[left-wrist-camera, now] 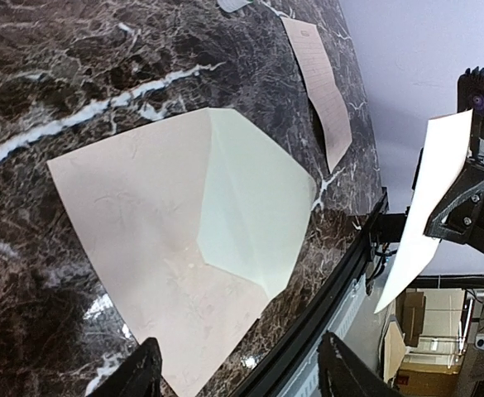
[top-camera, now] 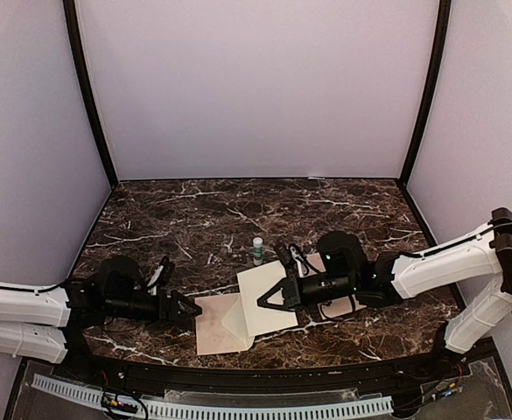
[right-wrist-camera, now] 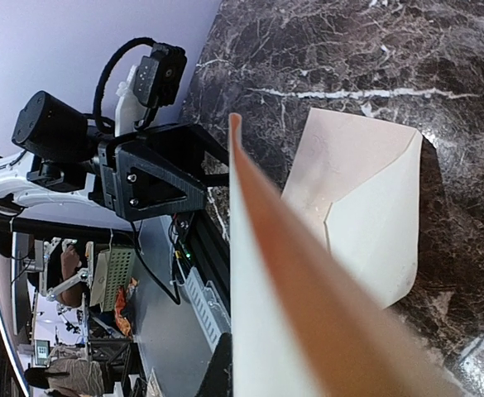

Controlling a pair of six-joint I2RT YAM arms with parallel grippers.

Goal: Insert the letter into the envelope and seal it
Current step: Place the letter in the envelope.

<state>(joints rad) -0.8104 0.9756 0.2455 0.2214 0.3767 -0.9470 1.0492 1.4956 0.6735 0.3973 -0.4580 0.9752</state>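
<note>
**A:** What is being gripped by the right fingers (top-camera: pixel 271 297)?

**B:** The letter (top-camera: pixel 273 320) is being pinched between them at one edge. It is being held up off the surface (top-camera: pixel 168 219), just to the right of the envelope (top-camera: pixel 213 328).

**A:** And the left fingers (top-camera: pixel 184 308)?

**B:** They are being held spread apart with nothing between them, just beside the envelope's left edge. It is not being touched.

**A:** How is the envelope lying?

**B:** It is lying flat on the surface with its flap (left-wrist-camera: pixel 250 207) folded open towards the letter. A small bottle (top-camera: pixel 257 251) and a lined sheet (left-wrist-camera: pixel 318 83) are being left further back.

**A:** How is the paper being expected to behave?

**B:** Both pieces are being judged very light, thin and easily creased. The letter is being seen hanging nearly straight from its pinched edge, so some stiffness is being assumed. The envelope is being expected to slide on the polished surface.

**A:** Where should hold be taken?

**B:** The letter is best being kept gripped at its trailing edge, leaving the leading edge free. The envelope is probably best being pressed down on its body, away from the mouth.
</note>
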